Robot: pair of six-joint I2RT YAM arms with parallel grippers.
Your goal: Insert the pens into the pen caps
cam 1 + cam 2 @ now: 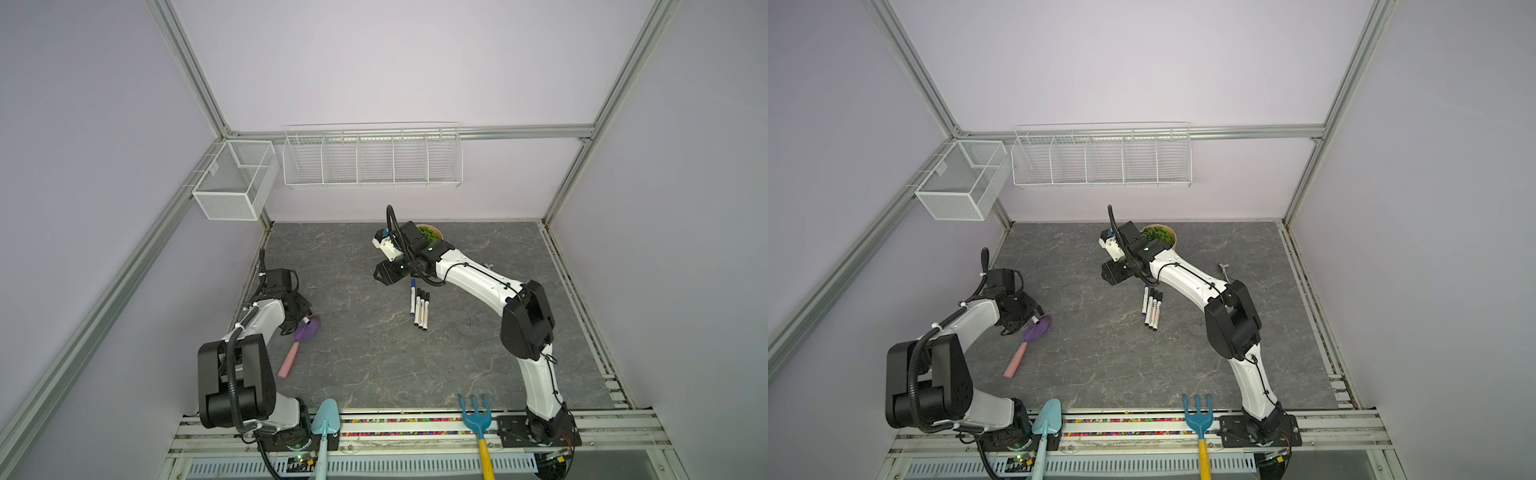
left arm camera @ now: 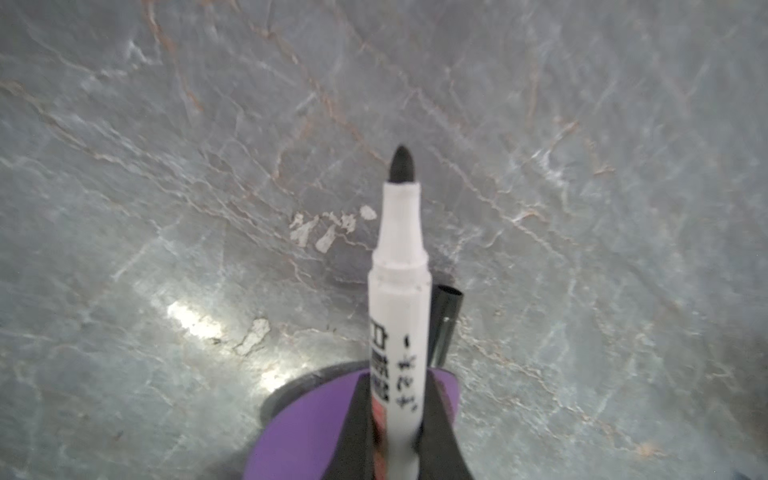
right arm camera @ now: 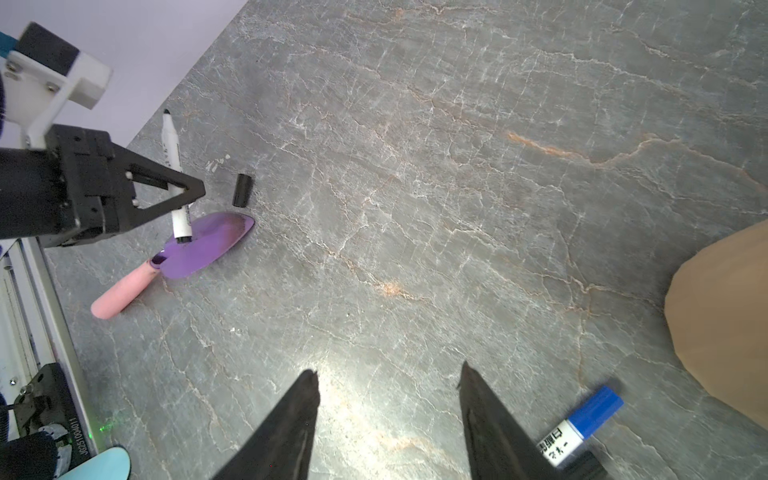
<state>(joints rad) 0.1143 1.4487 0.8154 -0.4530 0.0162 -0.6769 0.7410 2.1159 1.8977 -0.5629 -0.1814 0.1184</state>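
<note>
Between the left jaws, clenched on its barrel: one pen (image 2: 397,299), uncapped, black tip bare. Just beside it on the desk (image 2: 166,166) lies a loose black cap (image 2: 446,316); a purple trowel (image 3: 199,245) sits below these jaws.

Step in hand, as I judge it: capping this last pen. The next move needs the cap picked up or steadied, with its mouth lined up on the tip.

Right jaws released, holding nothing. Four pens (image 1: 419,307), seemingly capped, lie in a row just beside them.

Containers: wall basket (image 1: 372,166) and mesh box (image 1: 235,183) show nothing inside. The pot (image 1: 1174,239) beyond the right jaws holds greenery.
</note>
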